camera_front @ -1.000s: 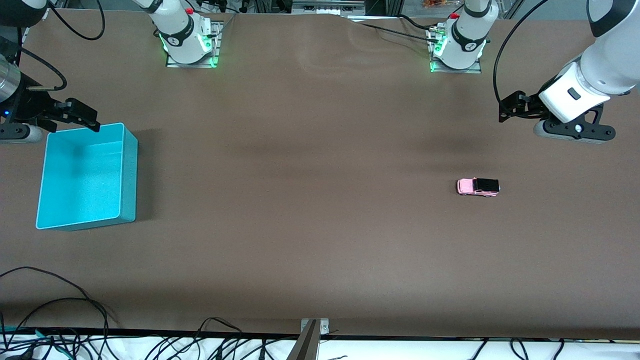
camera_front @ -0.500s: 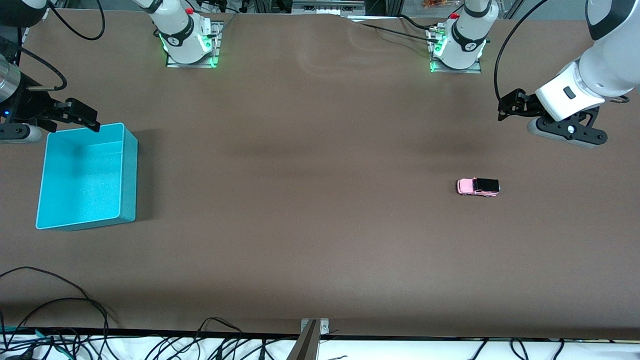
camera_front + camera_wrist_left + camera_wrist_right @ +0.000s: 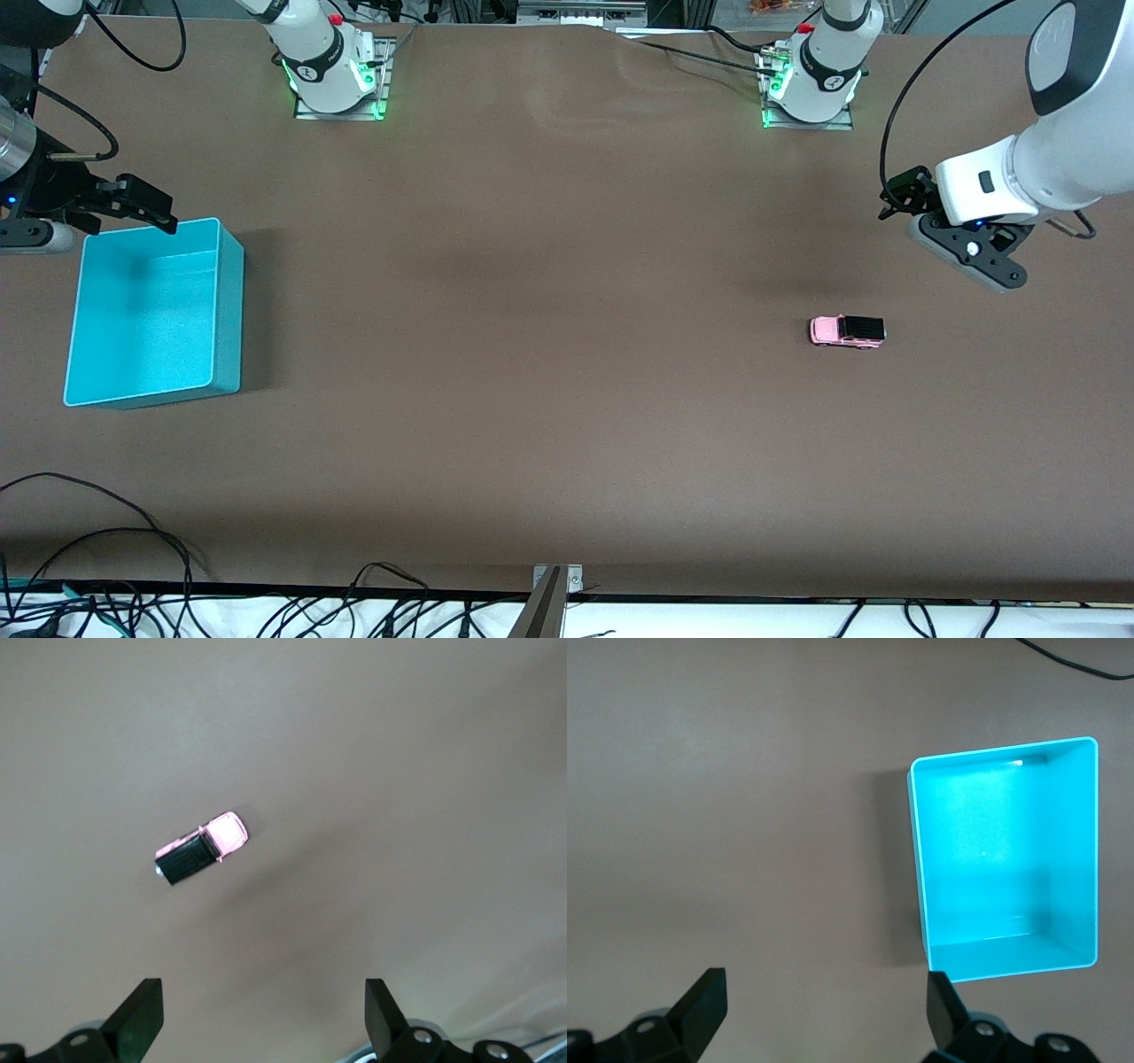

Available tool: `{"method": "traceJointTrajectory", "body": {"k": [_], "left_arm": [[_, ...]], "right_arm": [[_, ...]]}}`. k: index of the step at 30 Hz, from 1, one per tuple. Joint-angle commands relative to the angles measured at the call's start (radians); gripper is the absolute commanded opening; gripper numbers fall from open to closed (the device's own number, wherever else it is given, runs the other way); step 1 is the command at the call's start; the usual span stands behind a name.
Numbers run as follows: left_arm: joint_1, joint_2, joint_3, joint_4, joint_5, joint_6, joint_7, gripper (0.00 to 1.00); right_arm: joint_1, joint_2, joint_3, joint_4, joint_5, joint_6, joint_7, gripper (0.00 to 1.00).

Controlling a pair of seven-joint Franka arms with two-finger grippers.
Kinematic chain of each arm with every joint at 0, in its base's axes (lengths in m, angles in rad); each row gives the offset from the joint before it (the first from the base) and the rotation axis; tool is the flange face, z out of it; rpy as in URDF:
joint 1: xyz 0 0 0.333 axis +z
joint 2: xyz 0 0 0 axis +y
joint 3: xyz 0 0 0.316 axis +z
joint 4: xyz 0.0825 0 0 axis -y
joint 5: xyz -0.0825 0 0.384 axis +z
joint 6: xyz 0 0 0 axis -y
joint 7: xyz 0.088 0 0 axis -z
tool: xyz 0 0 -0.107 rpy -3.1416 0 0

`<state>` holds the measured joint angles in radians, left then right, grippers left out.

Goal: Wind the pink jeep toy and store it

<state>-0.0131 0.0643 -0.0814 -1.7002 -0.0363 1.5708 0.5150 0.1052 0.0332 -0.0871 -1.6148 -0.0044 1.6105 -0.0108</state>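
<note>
The pink jeep toy point(image 3: 848, 330) stands on its wheels on the brown table toward the left arm's end, pale pink with a black rear roof. It also shows in the left wrist view point(image 3: 201, 849). My left gripper point(image 3: 890, 202) is open and empty, up in the air over bare table near the jeep, not over it. My left gripper's own view point(image 3: 263, 1010) shows both fingers wide apart. My right gripper point(image 3: 158, 208) is open and empty, over the table by the teal bin's point(image 3: 229, 301) corner. The right wrist view point(image 3: 824, 1005) shows the bin point(image 3: 1005, 961) empty.
The two arm bases point(image 3: 332, 71) point(image 3: 811, 75) stand at the table's edge farthest from the front camera. Loose black cables point(image 3: 106, 567) and a metal bracket point(image 3: 556, 580) lie along the edge nearest the camera.
The left arm's wrist has turned and its hand has come down and toward the jeep. The jeep, the bin and the right arm have not moved.
</note>
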Motion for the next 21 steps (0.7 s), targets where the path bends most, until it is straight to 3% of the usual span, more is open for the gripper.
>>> {"method": "traceJointTrajectory", "body": {"k": [1,13,21], "left_arm": [[0.024,0.057,0.0,0.06,-0.008,-0.015,0.172,1.0],[0.03,0.118,-0.003,0.04,0.053,0.048,0.466,1.0],[0.061,0.173,-0.003,-0.027,0.053,0.195,0.704,1.0]], "right_arm": [[-0.002,0.008,0.0,0.02,0.017,-0.001,0.005,1.0],[-0.002,0.008,0.0,0.02,0.017,0.002,0.005,1.0],[-0.002,0.008,-0.002,0.02,0.026,0.005,0.005,1.0]]}}
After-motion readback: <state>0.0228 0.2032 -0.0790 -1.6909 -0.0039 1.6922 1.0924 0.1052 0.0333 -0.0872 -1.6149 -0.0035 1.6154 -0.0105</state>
